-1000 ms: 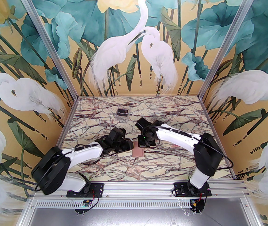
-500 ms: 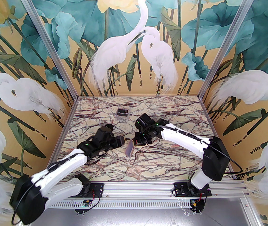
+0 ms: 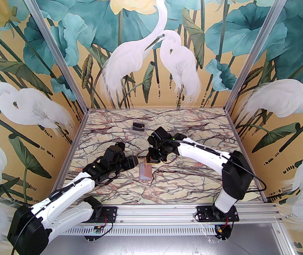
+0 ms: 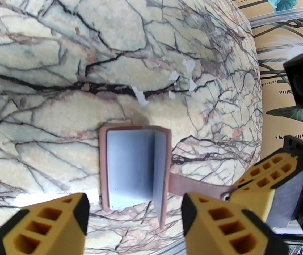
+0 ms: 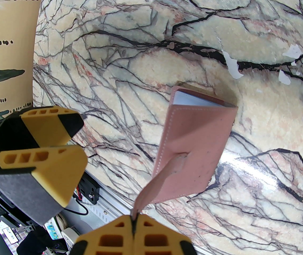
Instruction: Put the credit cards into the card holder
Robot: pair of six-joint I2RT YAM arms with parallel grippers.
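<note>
Presently pinching the snap tab point(image 5: 159, 179) of the card holder point(image 4: 134, 166) in the right claw point(image 5: 134, 220), shut tight on the strap's end. Resting near the middle of the marbled worktop point(image 3: 194, 174) between both claws, with one pink cover flat and the other raised almost upright by the taut tab, pale grey sleeves showing inside and facing the left claw point(image 4: 135, 203). Hovering just beside the open side with that claw roughly half open, gripping nothing. Sitting farther back, well apart from both claws: a clear box point(image 3: 145, 127) with dark credit cards point(image 3: 137, 127) inside.
</note>
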